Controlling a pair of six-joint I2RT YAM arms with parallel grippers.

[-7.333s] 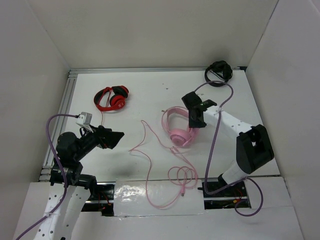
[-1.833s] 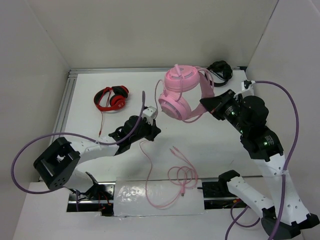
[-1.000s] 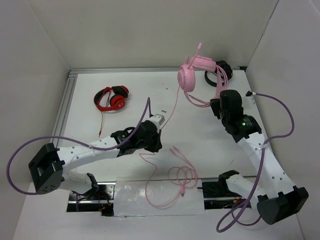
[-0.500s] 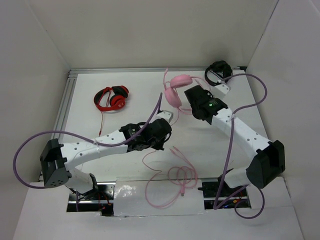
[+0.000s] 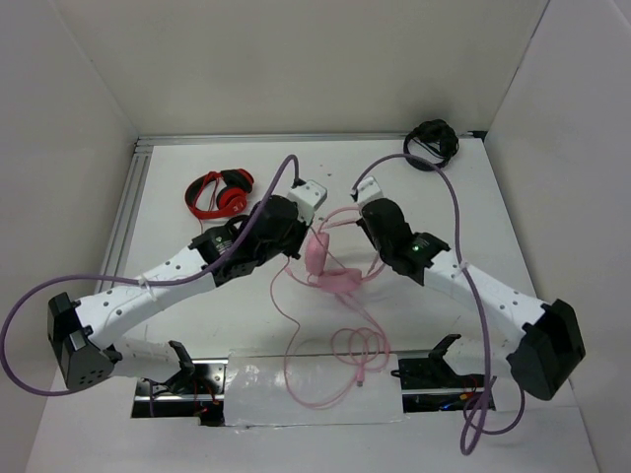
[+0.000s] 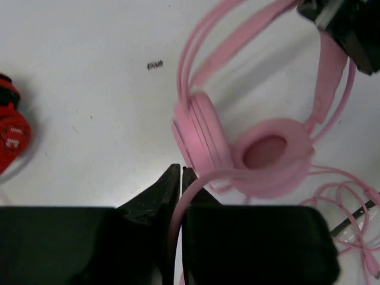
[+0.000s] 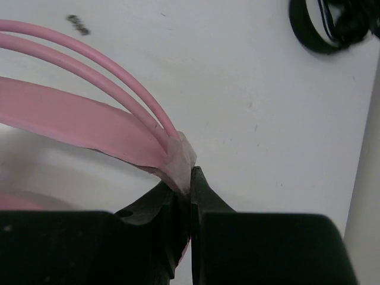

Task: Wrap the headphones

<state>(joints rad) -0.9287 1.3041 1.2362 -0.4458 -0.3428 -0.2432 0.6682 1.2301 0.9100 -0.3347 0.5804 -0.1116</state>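
The pale-pink headphones (image 5: 320, 258) hang over the table's middle, between my two grippers, one padded cup (image 6: 270, 157) facing up. My right gripper (image 5: 361, 209) is shut on the middle of the double headband (image 7: 77, 122), with the pale piece (image 7: 181, 159) pinched at its tips (image 7: 190, 172). My left gripper (image 5: 299, 248) sits just left of the cups. Its jaws (image 6: 180, 170) stand almost together, with the thin pink cable (image 6: 202, 178) running between them. The rest of the cable lies in loose loops (image 5: 360, 345) near the front edge.
Red-and-black headphones (image 5: 221, 193) lie at the back left, also seen at the left wrist view's edge (image 6: 12, 133). Black headphones (image 5: 431, 143) sit in the far right corner (image 7: 332, 24). A metal rail (image 5: 128, 217) runs along the left side, and white walls enclose the table.
The right arm has brought the headphones down from high at the back right to over the table's middle. The left gripper has moved back and left with the cable between its jaws.
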